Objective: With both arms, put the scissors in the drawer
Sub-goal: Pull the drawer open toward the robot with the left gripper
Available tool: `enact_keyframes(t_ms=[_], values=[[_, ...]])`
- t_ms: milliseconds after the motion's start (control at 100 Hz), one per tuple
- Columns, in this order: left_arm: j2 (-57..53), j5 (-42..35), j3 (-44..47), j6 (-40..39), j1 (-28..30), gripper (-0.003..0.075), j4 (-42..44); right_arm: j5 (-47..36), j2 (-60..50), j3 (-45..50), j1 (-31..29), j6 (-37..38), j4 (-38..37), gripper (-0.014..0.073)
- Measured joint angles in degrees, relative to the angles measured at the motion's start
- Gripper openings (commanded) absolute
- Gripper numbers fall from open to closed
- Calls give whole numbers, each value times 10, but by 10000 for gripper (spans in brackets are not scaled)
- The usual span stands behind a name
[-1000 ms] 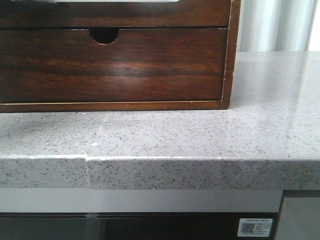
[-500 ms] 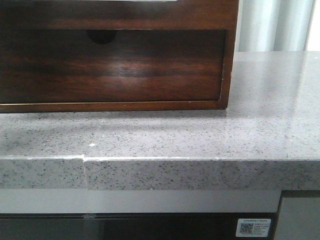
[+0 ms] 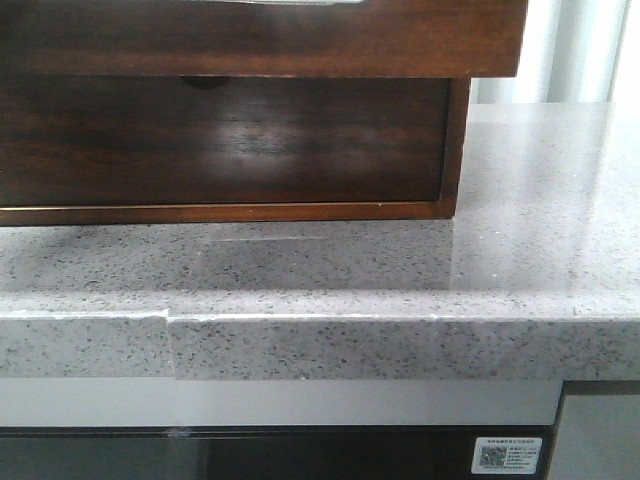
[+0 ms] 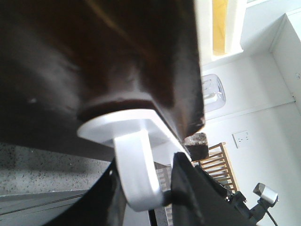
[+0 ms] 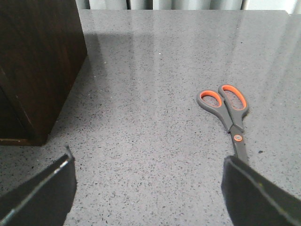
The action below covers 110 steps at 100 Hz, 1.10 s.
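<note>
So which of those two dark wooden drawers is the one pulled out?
The upper reddish-brown wooden drawer: its front juts forward, overhanging the lower notched wooden drawer, which sits flush in its frame.

you see the drawer (image 3: 300, 40) stand further out than a second ago: in the front view its glossy brown front now fills the top of the frame and reaches past the cabinet's right post (image 3: 458, 150) toward the upper right, where before it sat flush inside the frame. its lower edge overhangs the lower drawer front (image 3: 230, 140), so the half-round notch (image 3: 205, 82), fully open to view earlier, shows only as a thin dark sliver. the lower front looks darker, in shade. on the countertop (image 3: 400, 270) a grey shadow now spreads below the cabinet where the stone was brighter.
</note>
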Motion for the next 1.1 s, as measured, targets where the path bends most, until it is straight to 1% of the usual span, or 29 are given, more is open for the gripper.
enact_keyframes(t_ms=[50, 100, 220, 340, 410, 460, 660, 800, 900, 950, 1030, 1100], values=[[0, 0, 0, 0, 0, -3, 2, 0, 0, 0, 0, 0, 0, 568], [0, -3, 0, 0, 0, 29, 5, 0, 0, 0, 0, 0, 0, 568], [-4, -11, -1, 3, 0, 144, 22, 0, 0, 0, 0, 0, 0, 568], [-7, -17, -2, 26, 0, 280, 50, 2, 0, -1, 0, 0, -2, 568], [-10, -21, -6, 50, 0, 339, 66, 14, 0, -8, 0, 0, -7, 568], [-13, -26, -8, 62, 0, 362, 77, 24, 0, -15, 0, 0, -12, 568], [-14, -33, -14, 72, 0, 369, 104, 81, 18, -61, 0, 0, -38, 567], [-16, -31, -17, 73, 0, 369, 126, 131, 72, -101, 0, 1, -49, 567], [-16, -22, -19, 73, 0, 368, 135, 164, 130, -131, 0, 2, -60, 567], [-16, -10, -23, 75, 0, 369, 160, 175, 158, -145, -2, 3, -64, 567], [-16, 5, -26, 75, 0, 369, 224, 182, 198, -171, -7, 3, -65, 567], [-16, 9, -37, 73, 0, 376, 247, 182, 230, -189, -13, 3, -68, 567]])
